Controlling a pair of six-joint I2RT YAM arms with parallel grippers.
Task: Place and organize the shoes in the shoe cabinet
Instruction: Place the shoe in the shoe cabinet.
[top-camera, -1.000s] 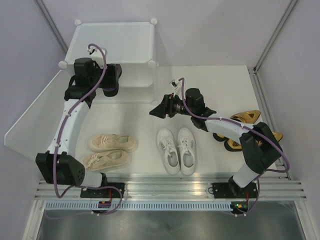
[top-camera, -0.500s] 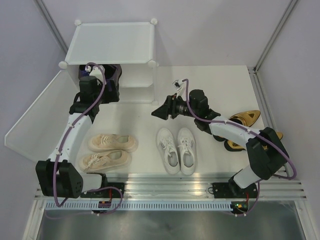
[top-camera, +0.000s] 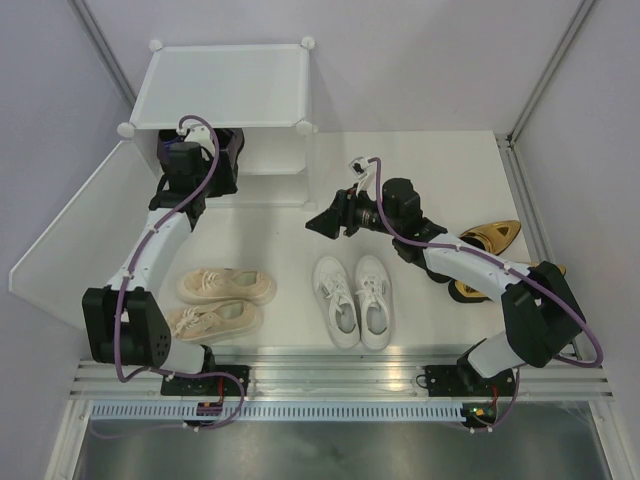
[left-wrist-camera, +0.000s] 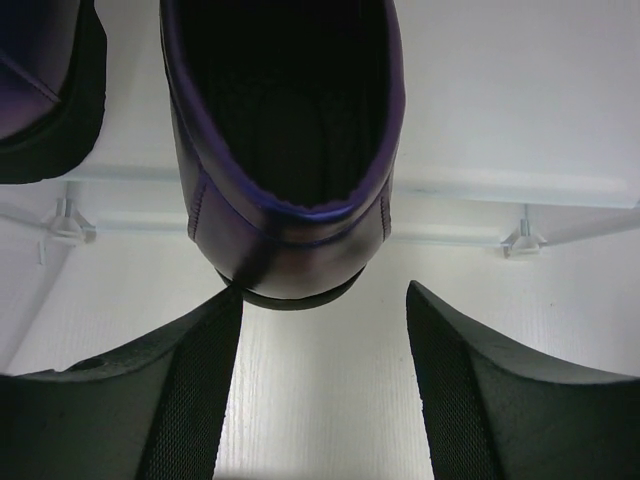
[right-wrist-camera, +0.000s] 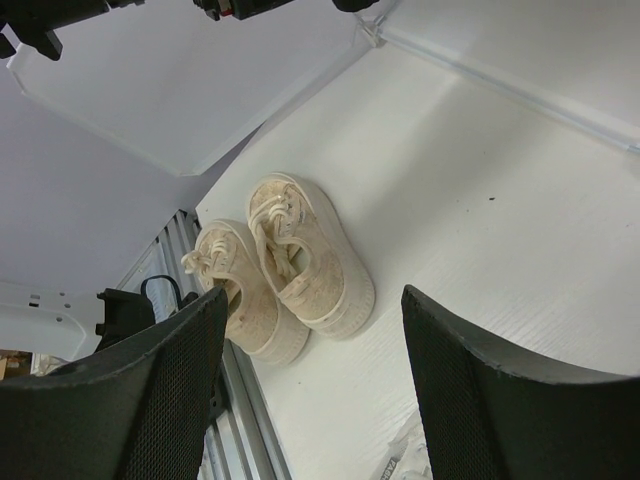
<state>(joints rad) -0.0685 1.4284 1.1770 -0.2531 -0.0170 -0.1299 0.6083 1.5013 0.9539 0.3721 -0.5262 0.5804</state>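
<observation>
The purple loafer (left-wrist-camera: 290, 150) in front of your L wrist cam sits heel-out at the mouth of the shoe cabinet (top-camera: 225, 85), its heel poking just past the front rail. I can't tell which level it's on. The second loafer (left-wrist-camera: 40, 90) is just beside it, same way round.

Expect it to be light but slick: the upper is glossy, so pads could skate off the curved heel. The heel counter looks like the stiffest part, so take it there, w/ one finger inside the opening and one outside (better bite than squeezing the rounded back). If it only needs seating deeper, a push on the heel prob. does it, no grasp needed.

Left gripper (left-wrist-camera: 320, 400): jaws wide apart, holding nothing, just below the heel. One fingertip (left-wrist-camera: 228, 305) is right beside the sole edge; can't tell if it touches.

Right gripper (right-wrist-camera: 310, 400): also spread wide and empty, hovering over the table (top-camera: 420, 170) between the cabinet and the white sneakers (top-camera: 352, 300), its cam looking at the beige sneakers (right-wrist-camera: 290, 265).

Both sneaker pairs stand on the table near the arm bases. Their uppers look soft and will likely squash, so pinch the heel collar or sidewall, not the laces. The gold heels (top-camera: 490, 235) lie far R, partly under the R arm. They look hard, shiny and tippy, so grip the body near the throat, not the thin heel. The door panel (top-camera: 70, 240) is swung open on the L.
</observation>
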